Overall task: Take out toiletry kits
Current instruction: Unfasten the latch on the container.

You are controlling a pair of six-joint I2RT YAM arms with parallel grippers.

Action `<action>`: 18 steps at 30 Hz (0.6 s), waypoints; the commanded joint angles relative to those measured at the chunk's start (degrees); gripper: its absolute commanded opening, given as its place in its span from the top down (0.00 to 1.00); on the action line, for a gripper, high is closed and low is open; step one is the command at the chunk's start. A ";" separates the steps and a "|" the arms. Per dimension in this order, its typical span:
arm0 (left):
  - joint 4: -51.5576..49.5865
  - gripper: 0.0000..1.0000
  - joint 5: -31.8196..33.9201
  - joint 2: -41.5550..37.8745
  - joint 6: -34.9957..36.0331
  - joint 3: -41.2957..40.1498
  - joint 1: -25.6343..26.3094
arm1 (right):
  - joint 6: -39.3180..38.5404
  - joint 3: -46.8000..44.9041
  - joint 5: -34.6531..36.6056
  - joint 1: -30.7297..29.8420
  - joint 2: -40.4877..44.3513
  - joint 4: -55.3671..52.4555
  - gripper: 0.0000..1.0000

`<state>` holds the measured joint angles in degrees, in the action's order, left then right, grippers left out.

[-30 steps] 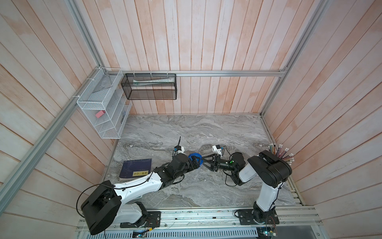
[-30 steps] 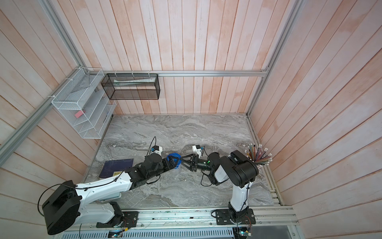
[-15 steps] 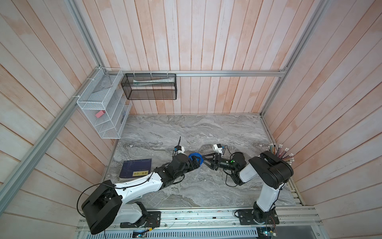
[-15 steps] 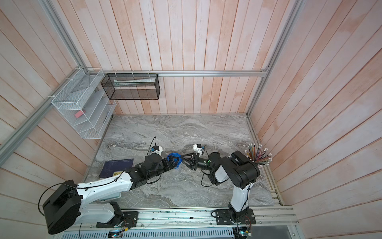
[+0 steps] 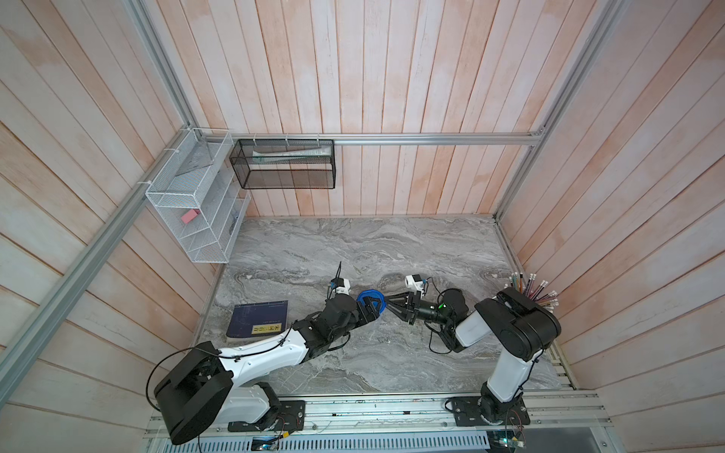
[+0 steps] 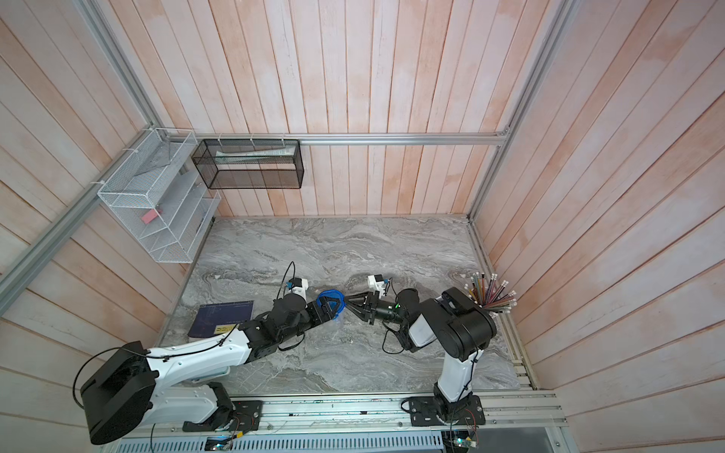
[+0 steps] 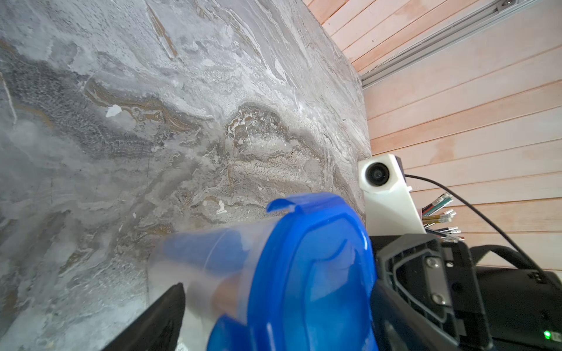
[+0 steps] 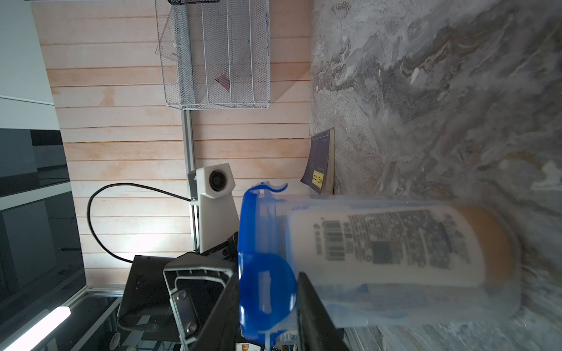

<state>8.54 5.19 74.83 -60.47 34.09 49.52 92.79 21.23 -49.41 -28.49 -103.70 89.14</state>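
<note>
Middle of the surface [image 5: 353, 251], between both arms: clear plastic container [image 8: 395, 307] standing upright, round blue lid [image 7: 310, 273] on top, not yet off. Left gripper [image 5: 368, 309] in from the left, spread wide and clamped around the container wall just under the lid. Right gripper [image 8: 265, 307] in from the right, fingers close together on the lid's tab and both looking in contact with it; firmness of that pinch impossible to judge. Inside, seen through the wall: white bottle [image 8: 380, 246] with printed label, long axis upright along the container, yellow-orange end down toward the surface. Other kit pieces too blurred to name. Kits directly below the lid, left of the right gripper, sealed in. Judgement: step in hand is lid removal, peeling upward at the tab with the left holding the body steady. Right arm likely the free one for reaching in from above afterwards.
</note>
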 commanded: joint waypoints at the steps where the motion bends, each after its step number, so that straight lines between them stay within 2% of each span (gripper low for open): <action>1: -15.15 0.05 -2.47 4.01 1.21 -4.17 1.11 | -1.44 -0.03 -0.87 -0.17 0.84 12.45 0.75; 5: -15.45 0.06 -2.47 4.46 1.50 -3.78 1.11 | -8.42 -0.89 -0.70 -0.22 4.11 2.12 0.83; 11: -15.58 0.06 -2.82 5.37 1.76 -3.28 1.15 | -27.29 1.65 2.67 -0.42 14.67 -28.15 0.84; 14: -15.64 0.05 -2.91 5.32 1.85 -3.22 1.11 | -39.65 5.56 8.50 -1.58 21.12 -48.20 0.84; 16: -15.74 0.06 -2.82 5.33 2.10 -3.07 1.11 | -47.74 8.99 15.28 -3.14 25.50 -60.71 0.83; 18: -15.96 0.05 -2.73 5.50 2.37 -2.91 1.11 | -52.40 11.19 19.96 -4.26 28.57 -67.39 0.80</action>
<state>8.82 5.34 75.50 -60.60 34.39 49.65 54.57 28.32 -36.23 -30.24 -79.24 38.48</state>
